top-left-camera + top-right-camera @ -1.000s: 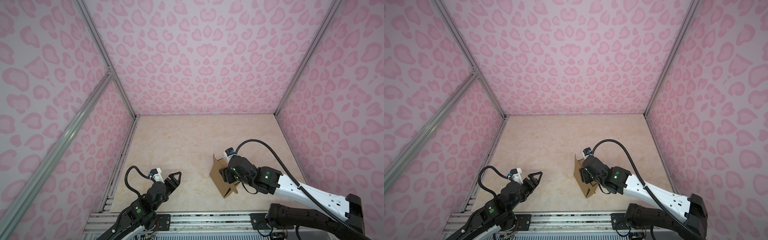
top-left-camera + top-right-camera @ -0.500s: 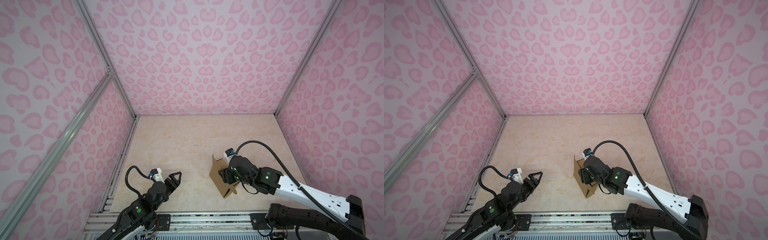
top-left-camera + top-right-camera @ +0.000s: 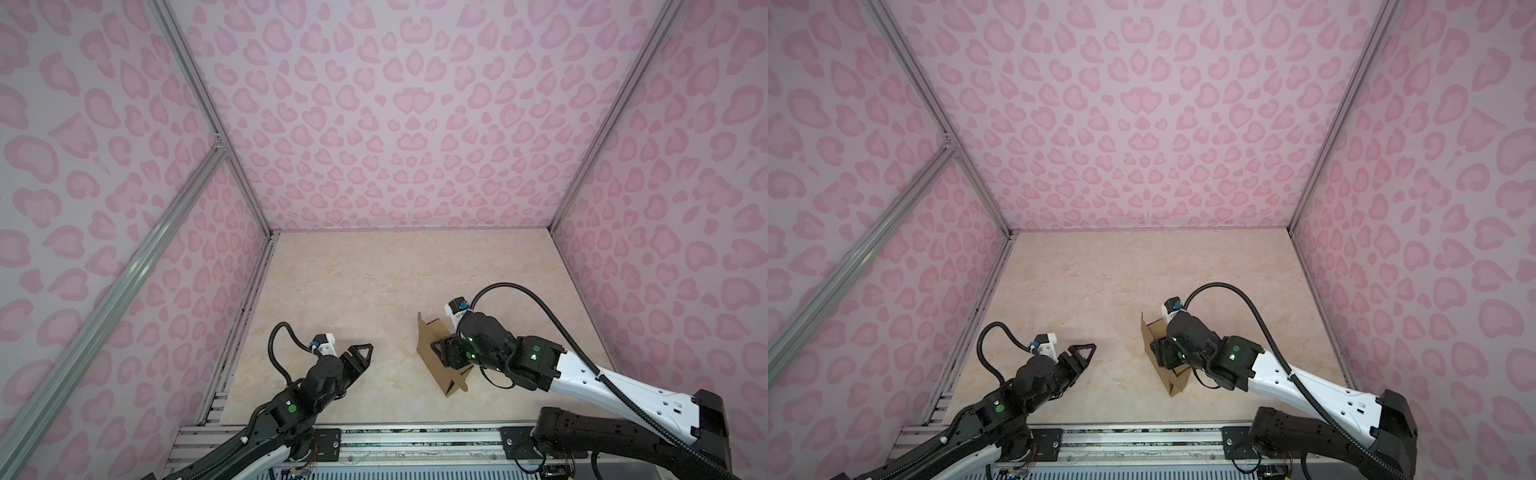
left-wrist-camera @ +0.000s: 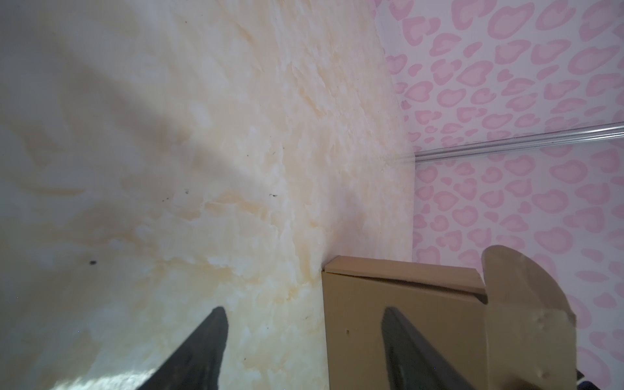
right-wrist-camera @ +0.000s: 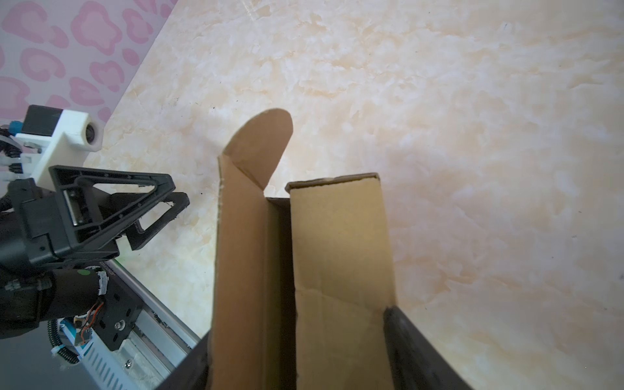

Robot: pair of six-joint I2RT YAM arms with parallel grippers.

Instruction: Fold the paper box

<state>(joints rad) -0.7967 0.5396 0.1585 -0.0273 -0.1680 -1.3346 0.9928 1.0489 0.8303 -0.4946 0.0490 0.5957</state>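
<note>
Box [image 3: 424, 340] looked light, bendy card, pinched across its walls by right gripper [image 5: 293, 327], a sound hold; left gripper [image 4: 304, 309] gaped empty.

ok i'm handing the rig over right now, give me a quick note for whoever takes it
Left gripper: open and empty, over the near left of the table, apart from the box.
Right gripper: closed on the paper box, which stands on edge at the near right of the table.
Done: the panels are folded up into a shallow box shape.
To do: the rounded tab sticks out untucked and a gap shows between the panels. The free arm probably needs to come over, press the tab in and close the box.
</note>
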